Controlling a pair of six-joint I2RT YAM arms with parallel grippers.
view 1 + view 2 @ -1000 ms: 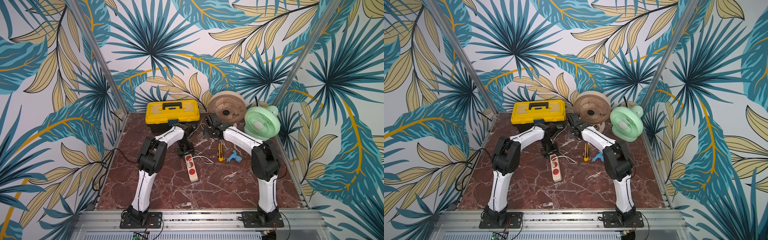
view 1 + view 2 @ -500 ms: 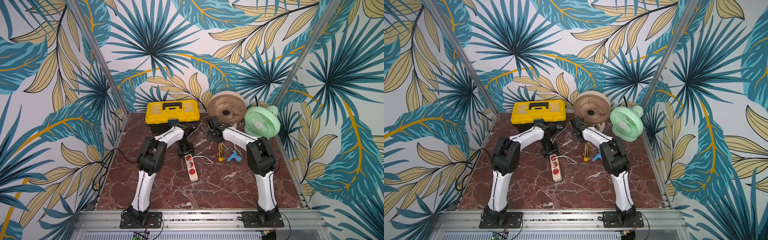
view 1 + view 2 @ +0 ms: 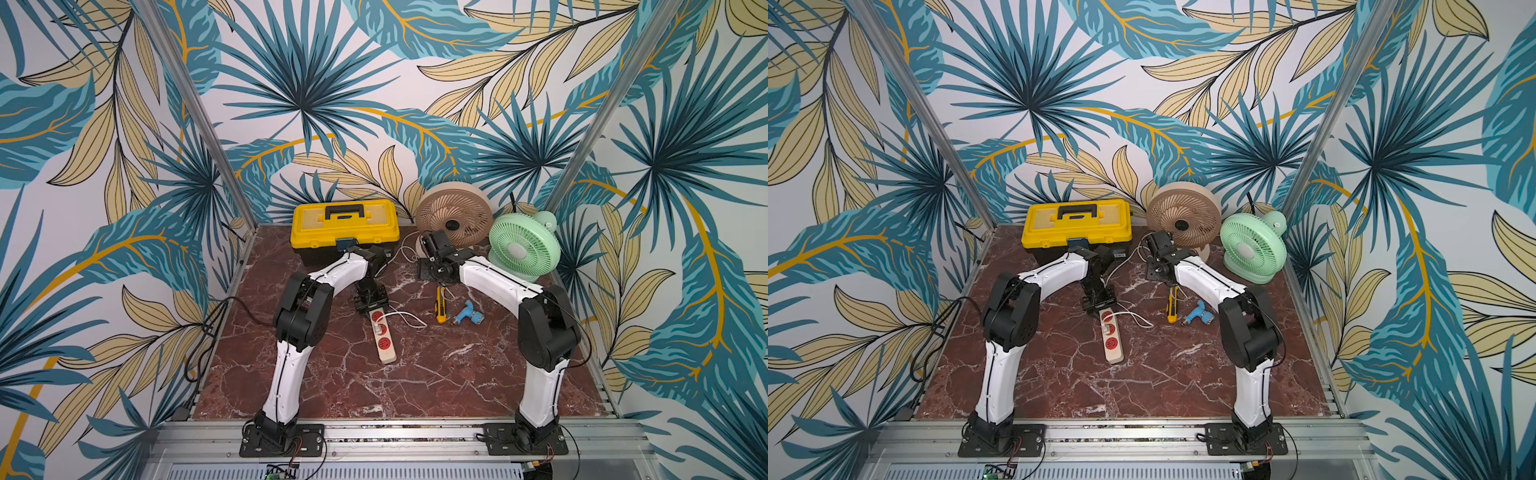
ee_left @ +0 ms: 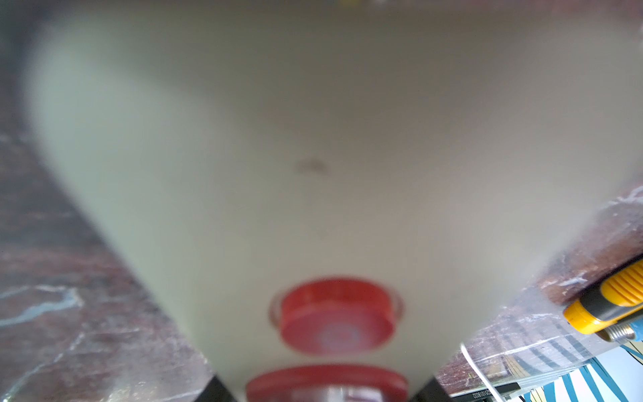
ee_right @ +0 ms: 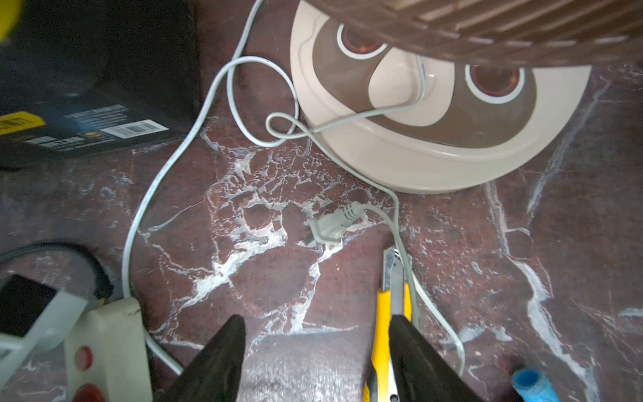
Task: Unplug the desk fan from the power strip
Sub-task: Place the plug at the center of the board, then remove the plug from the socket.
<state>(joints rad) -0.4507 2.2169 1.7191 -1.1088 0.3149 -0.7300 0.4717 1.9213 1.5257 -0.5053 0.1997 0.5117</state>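
Desk fan (image 3: 453, 214) stands upright at the back of the marble tabletop (image 3: 415, 386), between the yellow toolbox (image 3: 345, 226) and the mint-green fan (image 3: 523, 245), grille facing forward. Its white cord (image 5: 358, 113) runs off the bear-face base and curls on the marble. The plug (image 5: 330, 226) lies loose on the marble just in front of the base, well apart from the power strip (image 3: 384, 336). The strip lies lengthwise mid-table with its red sockets up, and in both top views a slack bit of white cord lies across its far part. Left gripper (image 4: 320, 391) is down on the strip's far end, black fingertips (image 4: 217, 391) tight on either side of the bar, pinching it across its width. Right gripper (image 5: 313, 362) hovers over the marble between strip and fan base, fingers spread, holding nothing, with the plug beyond its tips. Yellow utility knife (image 5: 393, 306) lies partly behind one finger in the right wrist view, blade end near the plug. A small blue fitting (image 3: 467, 316) lies just beside the knife.
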